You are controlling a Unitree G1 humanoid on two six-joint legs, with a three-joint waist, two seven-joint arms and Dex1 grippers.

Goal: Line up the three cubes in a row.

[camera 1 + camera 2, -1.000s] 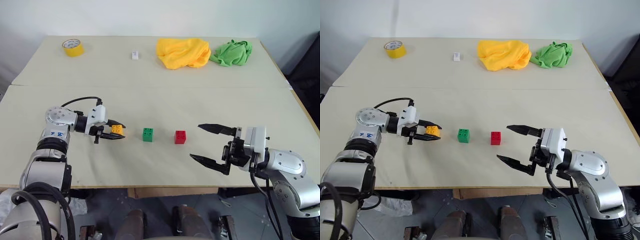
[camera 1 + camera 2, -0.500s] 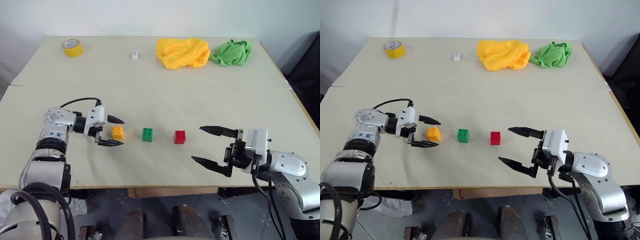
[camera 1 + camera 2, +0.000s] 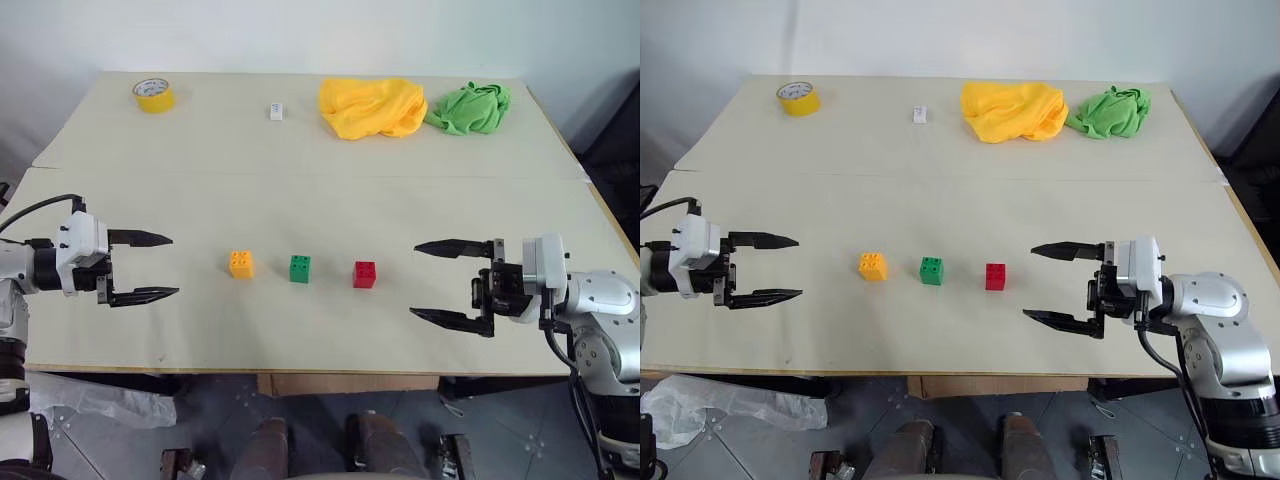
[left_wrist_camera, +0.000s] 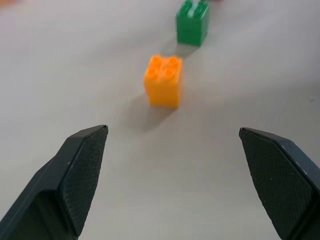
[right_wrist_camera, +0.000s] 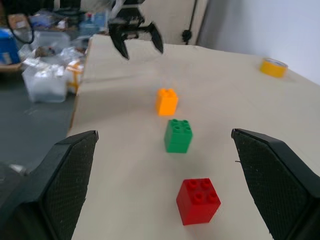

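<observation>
From the head views we see our left gripper [image 3: 140, 267] wide open and empty near the table's [image 3: 330, 200] left edge, well apart from the orange cube [image 3: 241, 263]. The orange, green cube [image 3: 300, 268] and red cube [image 3: 365, 274] sit in a level row, evenly spaced, so we judge the line done. Our right gripper [image 3: 453, 281] is also spread wide, holding nothing, beside the red cube but apart from it. Bare table lies around the row; the tape [image 3: 154, 94] and cloths [image 3: 372, 106] lie far back.

In the left wrist view, our fingers [image 4: 82, 170] frame open table short of the orange cube.

In the right wrist view, the three cubes recede in a straight file toward the other gripper.
</observation>
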